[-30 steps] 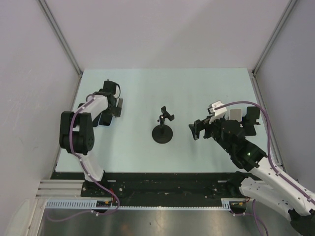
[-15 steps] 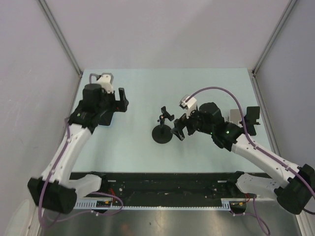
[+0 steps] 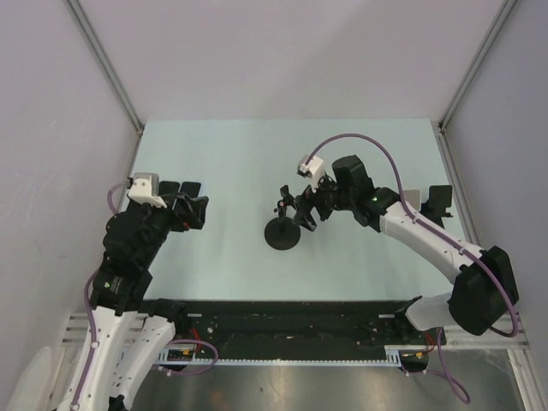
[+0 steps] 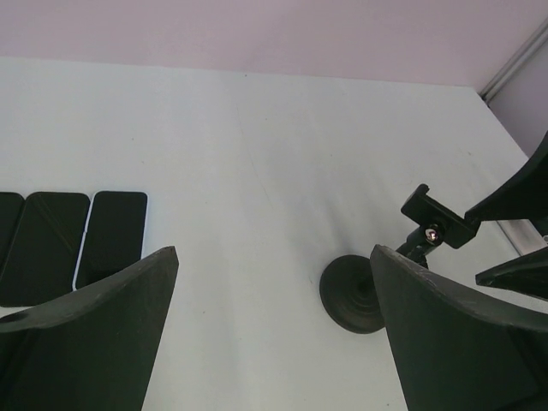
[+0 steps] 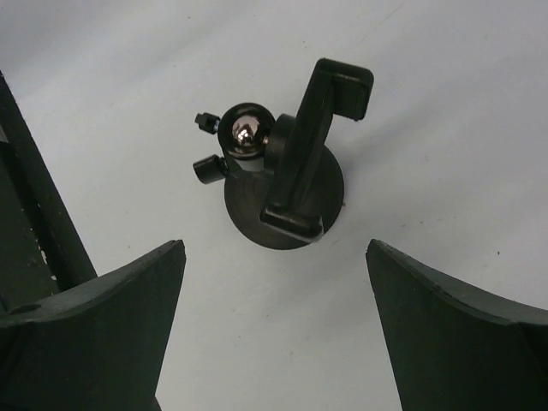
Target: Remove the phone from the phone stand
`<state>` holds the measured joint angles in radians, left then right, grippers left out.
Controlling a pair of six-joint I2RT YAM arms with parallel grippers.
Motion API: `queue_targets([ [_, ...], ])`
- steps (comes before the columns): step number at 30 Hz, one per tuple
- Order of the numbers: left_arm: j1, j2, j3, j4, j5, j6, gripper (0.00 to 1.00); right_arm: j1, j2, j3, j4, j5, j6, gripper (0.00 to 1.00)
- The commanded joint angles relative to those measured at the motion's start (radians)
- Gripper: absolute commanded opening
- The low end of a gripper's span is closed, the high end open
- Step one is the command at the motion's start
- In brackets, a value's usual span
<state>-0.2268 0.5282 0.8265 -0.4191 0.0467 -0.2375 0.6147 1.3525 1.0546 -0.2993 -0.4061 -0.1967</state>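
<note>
The black phone stand [image 3: 283, 233] stands mid-table on a round base, and its clamp [image 3: 289, 204] holds nothing. It also shows in the right wrist view [image 5: 283, 184] and the left wrist view [image 4: 353, 293]. Three dark phones lie flat side by side on the table in the left wrist view; the nearest one [image 4: 111, 238] has a white edge. My right gripper [image 3: 301, 211] is open, right beside the clamp, with the stand's base just beyond its fingertips [image 5: 275, 248]. My left gripper [image 3: 188, 208] is open and empty [image 4: 274, 253], raised at the left.
A black bracket-like object [image 3: 439, 202] and a small grey box [image 3: 412, 198] sit at the table's right edge. Enclosure walls and metal posts [image 3: 104, 64] border the table. The right arm's cable [image 3: 360, 141] arcs above the stand.
My right gripper has swung left, from the table's right side to the stand's clamp. My left arm has risen from the phones at the far left.
</note>
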Motion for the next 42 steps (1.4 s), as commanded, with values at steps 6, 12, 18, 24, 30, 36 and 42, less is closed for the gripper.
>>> queue_targets([
  [6,-0.048,-0.076,-0.095,0.06,-0.074,-0.01,1.0,-0.004,0.095,0.104,-0.037,-0.134,-0.072,0.8],
  [12,-0.062,-0.123,-0.107,0.077,-0.067,0.015,1.0,-0.001,0.109,0.12,-0.05,-0.171,-0.07,0.53],
  [18,-0.063,-0.16,-0.113,0.075,-0.093,-0.011,1.0,0.006,0.088,0.124,-0.069,-0.165,-0.064,0.29],
  [24,-0.069,-0.177,-0.116,0.078,-0.054,0.003,1.0,0.059,0.065,0.124,-0.089,-0.108,-0.04,0.06],
  [30,-0.074,-0.194,-0.142,0.083,-0.054,-0.051,1.0,0.131,0.027,0.113,-0.074,0.044,0.011,0.0],
  [36,-0.082,-0.212,-0.153,0.094,0.036,-0.043,1.0,0.171,-0.004,0.085,-0.028,0.203,0.089,0.0],
  [42,-0.088,-0.218,-0.162,0.106,0.079,-0.029,1.0,0.252,-0.001,0.042,-0.005,0.338,0.137,0.0],
])
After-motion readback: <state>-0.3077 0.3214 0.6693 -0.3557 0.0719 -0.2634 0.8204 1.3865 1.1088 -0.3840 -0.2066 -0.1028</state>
